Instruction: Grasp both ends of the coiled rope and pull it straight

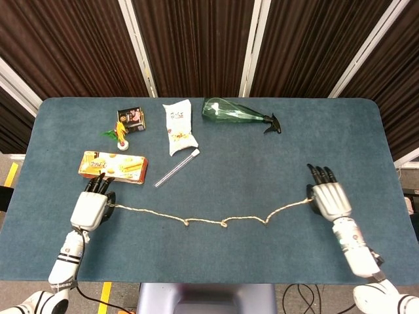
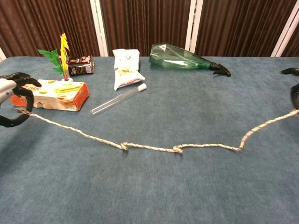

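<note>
A thin beige rope lies stretched across the blue table, nearly straight, with small kinks left near its middle. My left hand grips the rope's left end at the table's left side, close to the orange box; in the chest view its fingers and part of its white palm show at the left edge. My right hand holds the right end at the right side; the chest view shows just a dark fingertip and the thumb at the frame's right edge.
An orange snack box lies just beyond my left hand. A clear tube, a white snack bag, a green spray bottle, a small dark box and a feathered toy sit further back.
</note>
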`<state>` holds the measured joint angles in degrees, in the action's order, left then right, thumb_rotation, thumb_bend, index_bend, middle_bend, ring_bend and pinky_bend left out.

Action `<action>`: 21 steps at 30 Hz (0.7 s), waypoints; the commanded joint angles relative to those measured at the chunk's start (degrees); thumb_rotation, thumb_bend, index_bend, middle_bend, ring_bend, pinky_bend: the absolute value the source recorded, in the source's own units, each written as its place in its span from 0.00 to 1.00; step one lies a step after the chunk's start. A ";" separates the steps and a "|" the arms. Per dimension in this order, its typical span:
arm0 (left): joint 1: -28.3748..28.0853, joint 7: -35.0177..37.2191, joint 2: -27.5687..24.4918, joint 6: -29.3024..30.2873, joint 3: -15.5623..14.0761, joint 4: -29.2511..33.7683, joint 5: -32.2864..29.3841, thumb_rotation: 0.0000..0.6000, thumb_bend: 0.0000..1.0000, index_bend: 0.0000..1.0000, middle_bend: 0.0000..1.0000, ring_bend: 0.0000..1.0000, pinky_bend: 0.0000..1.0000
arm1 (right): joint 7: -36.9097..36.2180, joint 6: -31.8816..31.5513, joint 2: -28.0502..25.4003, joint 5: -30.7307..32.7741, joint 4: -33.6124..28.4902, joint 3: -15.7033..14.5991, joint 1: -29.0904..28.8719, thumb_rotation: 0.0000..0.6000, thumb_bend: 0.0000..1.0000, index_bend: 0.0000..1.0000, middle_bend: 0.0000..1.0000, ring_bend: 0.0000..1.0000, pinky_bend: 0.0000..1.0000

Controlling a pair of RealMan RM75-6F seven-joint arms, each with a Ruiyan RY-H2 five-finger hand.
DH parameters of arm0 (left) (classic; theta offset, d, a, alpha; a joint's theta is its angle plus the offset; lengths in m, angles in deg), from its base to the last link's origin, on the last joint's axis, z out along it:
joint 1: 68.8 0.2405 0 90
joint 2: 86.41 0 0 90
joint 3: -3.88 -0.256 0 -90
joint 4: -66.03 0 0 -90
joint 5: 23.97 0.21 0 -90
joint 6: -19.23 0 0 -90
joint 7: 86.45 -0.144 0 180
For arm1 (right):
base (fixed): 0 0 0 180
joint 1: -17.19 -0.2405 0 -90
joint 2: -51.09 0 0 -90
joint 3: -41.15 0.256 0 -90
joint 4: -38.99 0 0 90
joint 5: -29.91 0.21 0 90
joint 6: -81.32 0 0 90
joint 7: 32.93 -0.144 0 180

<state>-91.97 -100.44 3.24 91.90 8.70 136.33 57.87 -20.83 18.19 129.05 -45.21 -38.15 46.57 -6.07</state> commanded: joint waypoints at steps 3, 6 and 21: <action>0.62 1.64 -0.76 -0.22 0.20 -1.67 -0.99 1.00 0.45 0.60 0.14 0.02 0.15 | -3.80 -0.94 -2.11 0.94 2.10 -0.01 1.94 1.00 0.59 0.81 0.09 0.00 0.00; 0.94 2.87 -1.00 -0.49 0.31 -2.74 -1.58 1.00 0.45 0.60 0.14 0.03 0.15 | -6.24 -1.06 -2.76 1.35 3.54 -0.07 2.87 1.00 0.59 0.81 0.09 0.00 0.00; 1.84 5.49 -0.43 -1.32 0.11 -7.10 -2.60 1.00 0.45 0.60 0.14 0.03 0.16 | -13.28 1.31 -1.19 2.00 11.59 -0.75 4.78 1.00 0.59 0.81 0.09 0.00 0.00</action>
<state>-90.19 -94.92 2.64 90.67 8.86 129.50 55.35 -33.72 19.17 127.52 -43.31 -27.16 45.87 -1.46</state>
